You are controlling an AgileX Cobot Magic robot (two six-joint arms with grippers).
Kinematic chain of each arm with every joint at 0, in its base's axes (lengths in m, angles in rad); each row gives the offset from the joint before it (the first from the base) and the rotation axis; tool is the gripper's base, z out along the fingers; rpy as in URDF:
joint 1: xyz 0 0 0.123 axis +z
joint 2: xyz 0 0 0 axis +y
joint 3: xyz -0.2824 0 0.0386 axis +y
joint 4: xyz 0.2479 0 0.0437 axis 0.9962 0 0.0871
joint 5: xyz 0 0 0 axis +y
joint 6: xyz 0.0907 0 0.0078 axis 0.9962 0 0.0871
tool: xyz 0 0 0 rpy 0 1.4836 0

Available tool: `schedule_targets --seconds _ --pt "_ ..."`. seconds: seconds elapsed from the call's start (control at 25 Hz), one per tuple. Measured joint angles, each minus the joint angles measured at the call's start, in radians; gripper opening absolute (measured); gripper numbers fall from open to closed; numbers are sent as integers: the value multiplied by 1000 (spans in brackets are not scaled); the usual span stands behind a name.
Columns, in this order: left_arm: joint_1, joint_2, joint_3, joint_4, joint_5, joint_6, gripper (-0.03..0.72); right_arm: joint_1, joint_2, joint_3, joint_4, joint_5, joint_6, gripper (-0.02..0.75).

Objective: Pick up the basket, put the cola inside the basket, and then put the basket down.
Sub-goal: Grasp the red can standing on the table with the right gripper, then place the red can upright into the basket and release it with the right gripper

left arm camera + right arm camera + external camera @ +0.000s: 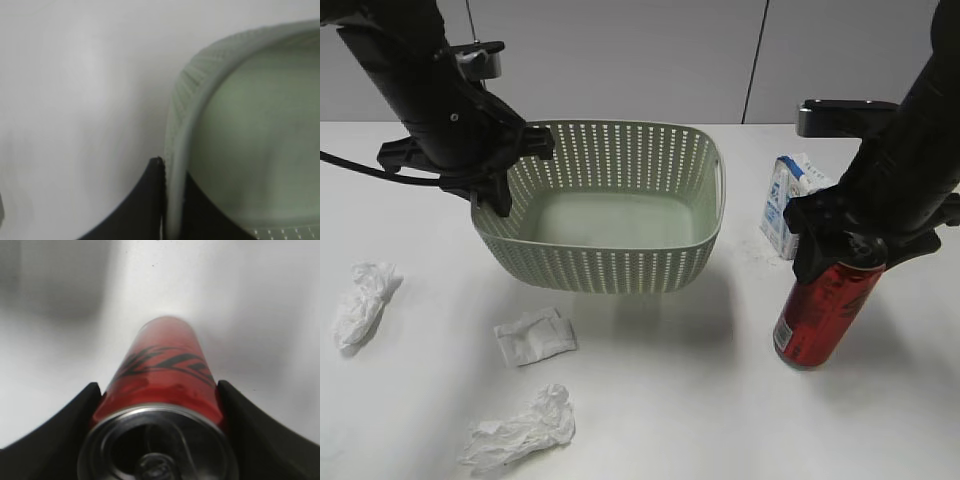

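The pale green slotted basket [650,260] hangs tilted above the table, its left side raised. My left gripper [498,190] is shut on the basket's left rim; in the left wrist view the rim [192,120] runs between my two black fingers [172,200]. The red cola can [820,312] with a silver top leans at the right. My right gripper [850,262] is shut on its upper part. In the right wrist view the can [160,370] sits between my fingers [157,405], top toward the camera. Whether the can's base touches the table I cannot tell.
A blue-and-white carton [788,203] stands behind the can at the right. Crumpled white tissues lie at the far left [362,302], front centre-left [533,336] and front [520,430]. A grey wall runs behind the white table [700,400].
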Motion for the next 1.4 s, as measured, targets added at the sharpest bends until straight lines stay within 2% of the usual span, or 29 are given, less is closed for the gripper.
schedule_targets --seconds 0.16,0.4,0.6,0.8,0.92,1.32,1.4 --pt "0 0 0 23 0 0 -1 0 -48 -110 -18 93 -37 494" --pt "-2 0 0 37 -11 0 -1 13 -75 -422 -26 240 -128 494" --pt "-30 0 0 47 -31 0 -1 122 -58 -597 -32 246 -138 494" --pt "-57 0 0 47 -43 0 -1 268 50 -640 -67 250 -145 494" --pt "-62 0 0 47 -42 0 -1 321 140 -640 -114 248 -146 494" --pt "-62 1 0 52 -34 0 -1 332 299 -640 -155 245 -146 494" --pt "-62 1 0 53 -33 0 -1 332 299 -640 -154 245 -146 529"
